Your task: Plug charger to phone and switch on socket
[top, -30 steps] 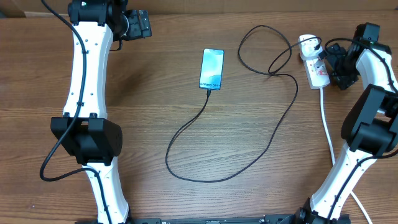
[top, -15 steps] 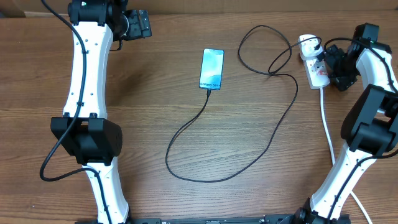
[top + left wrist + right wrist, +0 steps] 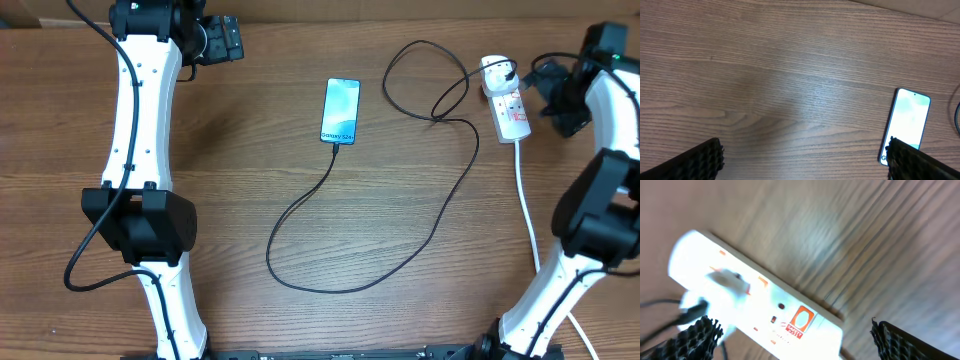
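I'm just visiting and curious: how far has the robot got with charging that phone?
Looks done: the charger tip meets the phone at its lower edge, and the white adapter sits in the socket. In hand: the right gripper, open, hovers beside the socket, apart from it. Left: switching it on; the blurred wrist view doesn't show whether that has happened. The left gripper is open, far off.

I see the slim lit smartphone (image 3: 341,110) lying flat, thin black cable (image 3: 269,252) entering its lower edge, looping to a white adapter (image 3: 495,68) in the white power strip (image 3: 511,112).
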